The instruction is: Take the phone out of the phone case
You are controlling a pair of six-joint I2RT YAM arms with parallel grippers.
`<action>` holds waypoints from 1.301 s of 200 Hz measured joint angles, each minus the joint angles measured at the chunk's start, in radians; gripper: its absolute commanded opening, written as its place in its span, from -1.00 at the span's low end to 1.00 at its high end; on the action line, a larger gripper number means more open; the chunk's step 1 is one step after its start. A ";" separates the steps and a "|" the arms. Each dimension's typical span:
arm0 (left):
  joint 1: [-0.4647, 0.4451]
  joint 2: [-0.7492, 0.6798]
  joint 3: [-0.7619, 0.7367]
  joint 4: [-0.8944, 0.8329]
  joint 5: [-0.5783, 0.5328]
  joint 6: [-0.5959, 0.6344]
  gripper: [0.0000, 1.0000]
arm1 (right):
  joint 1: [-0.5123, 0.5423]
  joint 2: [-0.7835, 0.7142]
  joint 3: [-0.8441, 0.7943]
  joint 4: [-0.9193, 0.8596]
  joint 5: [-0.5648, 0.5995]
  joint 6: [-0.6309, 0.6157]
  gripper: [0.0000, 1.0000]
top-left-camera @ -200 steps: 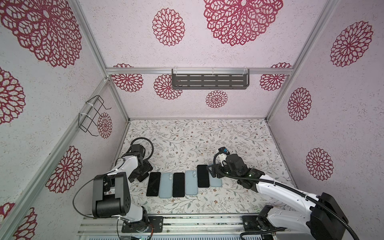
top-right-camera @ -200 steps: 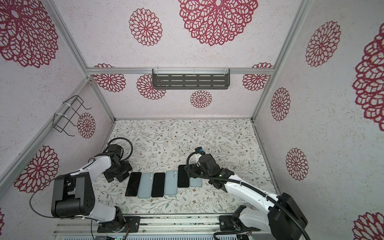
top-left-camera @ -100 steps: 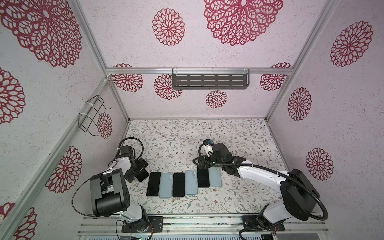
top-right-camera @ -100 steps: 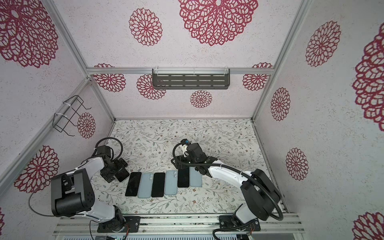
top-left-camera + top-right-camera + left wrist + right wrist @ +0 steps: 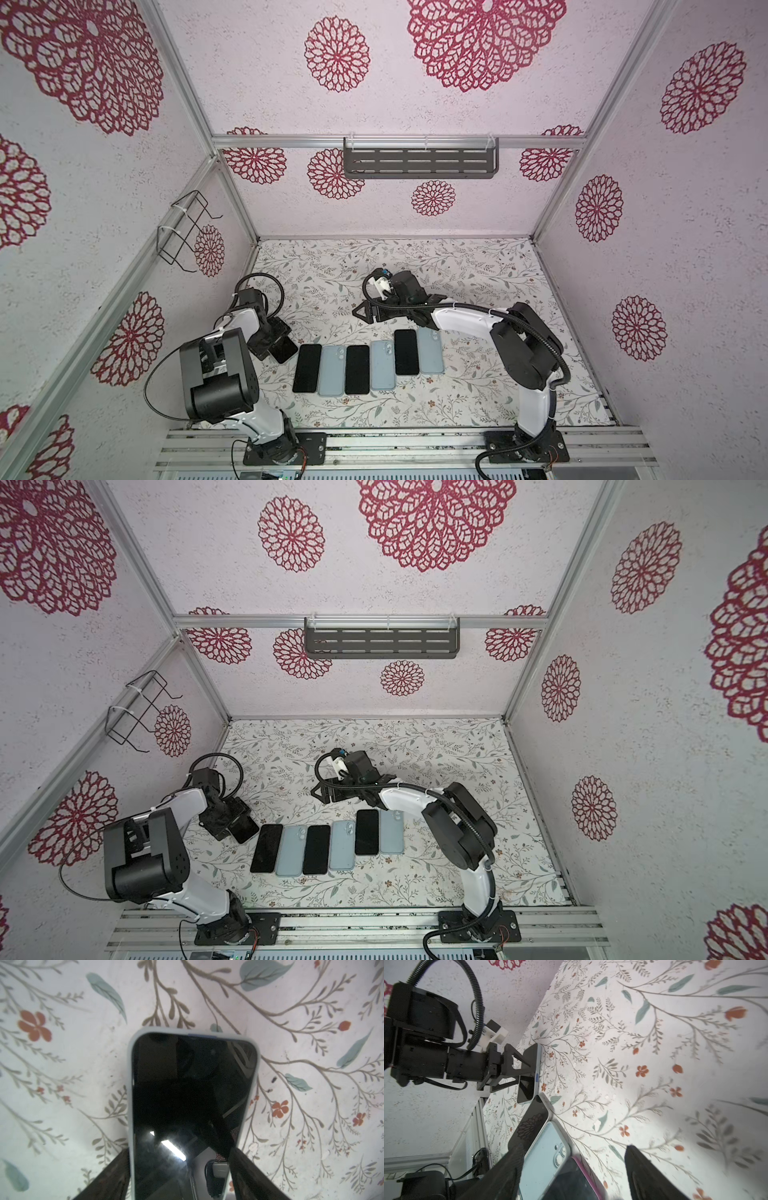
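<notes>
Since everything sits inside a booth, start with the walls (image 5: 104, 208): pale, with big red flower prints all over. Below them is the bench (image 5: 478, 266) with its leafy, flowery cover. The left arm (image 5: 232, 328) is folded up near the left wall, and the right arm (image 5: 465, 318) reaches in past the middle. In both top views a row of six slabs (image 5: 370, 365) lies side by side toward the front edge, black screens alternating with pale blue backs that show camera lenses. At the left end, just beside the first black one and turned at an angle to the row, is the phone (image 5: 193, 1088), screen up, sitting in its pale blue-grey case (image 5: 130, 1084). It's low at the bench, but I can't tell if it's resting on it or lifted a hair. The left gripper (image 5: 178, 1150) has its fingers (image 5: 116, 1176) pressed against both long sides of the case, so it's clamped on the phone. The right gripper (image 5: 365, 312) hangs behind the row with its fingers (image 5: 645, 1172) spread wide apart.
</notes>
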 measured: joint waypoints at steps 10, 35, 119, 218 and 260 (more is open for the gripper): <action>-0.003 0.010 0.011 -0.012 -0.005 0.002 0.49 | 0.002 0.028 0.034 0.000 -0.021 0.002 0.60; -0.004 0.024 0.030 -0.034 -0.010 0.004 0.54 | 0.002 0.096 0.118 -0.002 -0.071 0.012 0.60; -0.047 0.103 0.121 -0.109 -0.060 0.006 0.52 | 0.012 0.224 0.238 -0.003 -0.189 0.051 0.62; -0.055 0.084 0.094 -0.059 -0.064 0.014 0.11 | 0.014 0.296 0.321 -0.007 -0.238 0.071 0.62; -0.055 0.054 0.059 -0.019 -0.068 0.014 -0.27 | 0.014 0.296 0.321 -0.016 -0.239 0.071 0.62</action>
